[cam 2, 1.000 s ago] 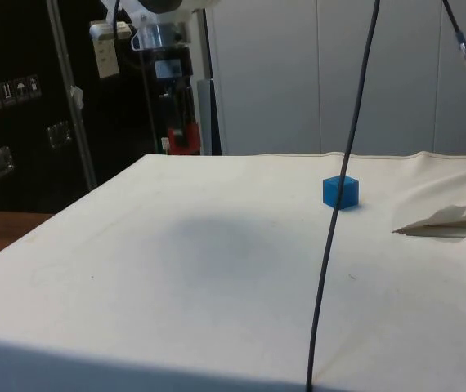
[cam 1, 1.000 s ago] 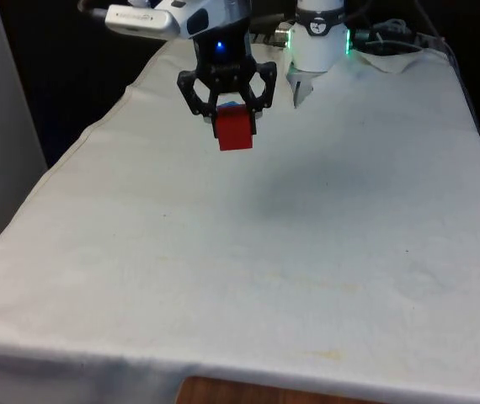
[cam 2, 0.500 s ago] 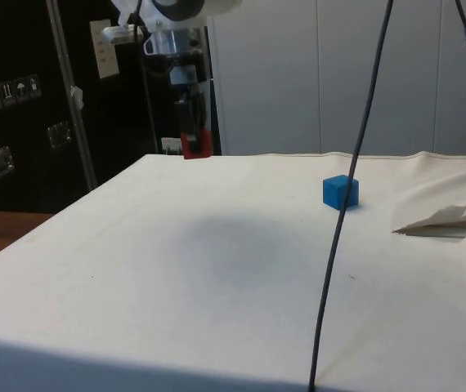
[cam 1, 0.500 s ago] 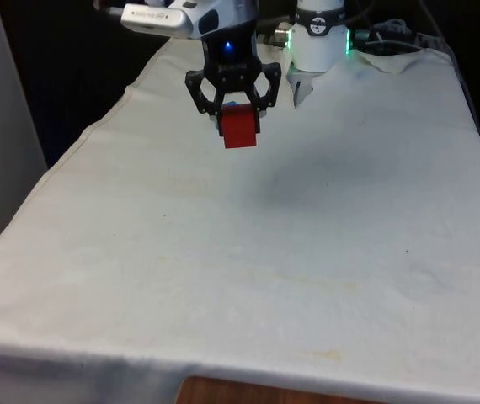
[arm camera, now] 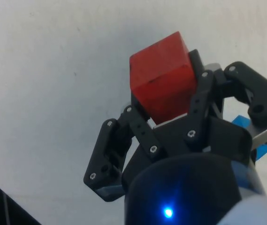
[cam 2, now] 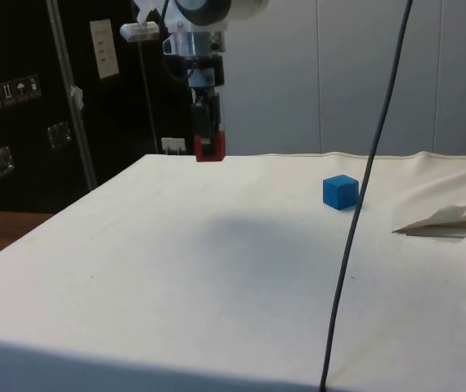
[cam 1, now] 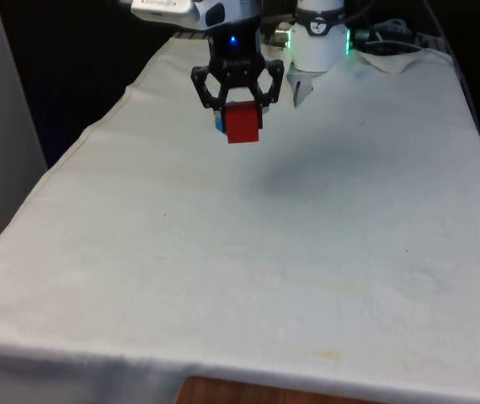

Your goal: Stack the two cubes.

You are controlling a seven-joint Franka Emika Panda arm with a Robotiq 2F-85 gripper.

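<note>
Claw [cam 1: 240, 108] shifted toward blue cube [cam 2: 340, 192], grasping red cube [cam 1: 242, 124] aloft, open cloth [cam 1: 248, 252] beneath

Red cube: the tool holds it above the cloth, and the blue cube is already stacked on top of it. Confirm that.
Not right. The tool does hold the red cube above the cloth, but the blue cube is not on it: the side view shows it resting on the cloth by itself, apart from the tool. The stack is not yet made.
</note>
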